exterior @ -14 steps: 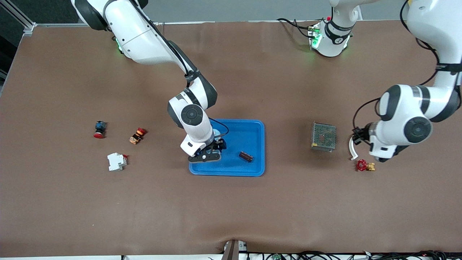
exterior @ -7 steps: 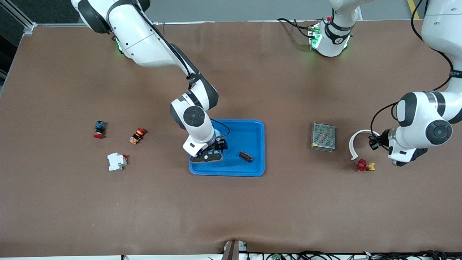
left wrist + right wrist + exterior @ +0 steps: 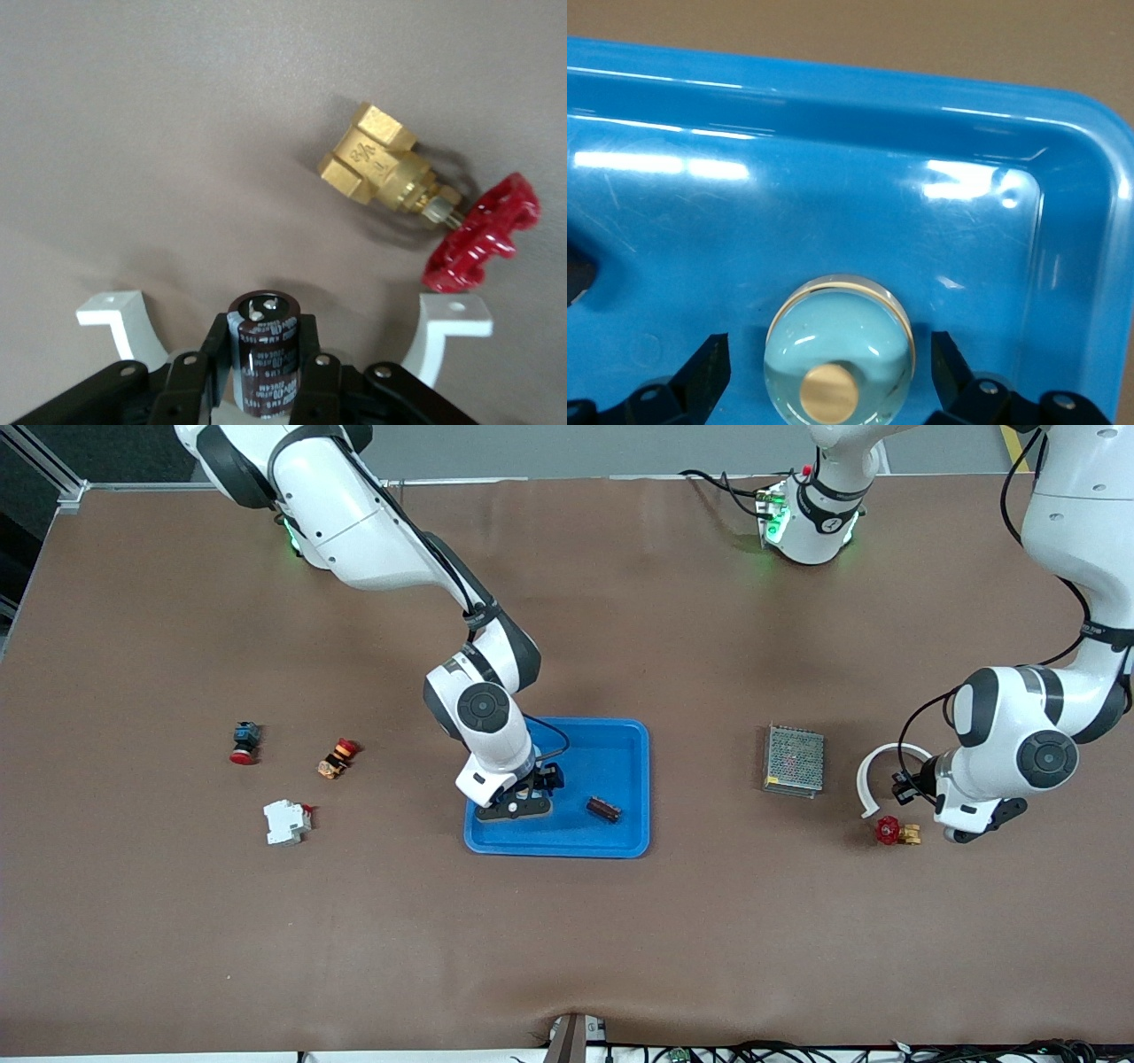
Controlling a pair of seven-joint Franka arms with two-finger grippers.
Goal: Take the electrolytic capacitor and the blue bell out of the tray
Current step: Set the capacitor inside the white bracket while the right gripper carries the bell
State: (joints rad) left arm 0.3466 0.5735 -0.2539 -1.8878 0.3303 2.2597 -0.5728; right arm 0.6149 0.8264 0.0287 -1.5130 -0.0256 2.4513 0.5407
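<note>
The bell [image 3: 839, 348], a pale blue dome with a brass knob, sits in the tray [image 3: 620, 735] near the corner toward the right arm's end and farther from the camera, and our right claw [image 3: 516, 804] is down over it with its fingers [image 3: 704, 367] spread wide on either side, not yet touching. To do this step well, we judge we should keep the dome centred between the fingers, go low enough to catch its widest rim instead of the slick crown, close gently, then lift straight up to clear the raised rim. One capacitor [image 3: 264, 354] is already out, clamped upright in our left claw [image 3: 266, 376] over bare worktop [image 3: 567, 939], just beside the valve [image 3: 897, 832] and within the curve of a white bracket [image 3: 873, 775]. A second dark, capacitor-like cylinder [image 3: 604, 810] lies in the tray, well apart from the bell. We count one tray, one bell, two dark cylinders, one valve, one bracket, one mesh box [image 3: 795, 761], one white breaker [image 3: 286, 821], and two push-buttons [image 3: 246, 742] [image 3: 338, 757].
</note>
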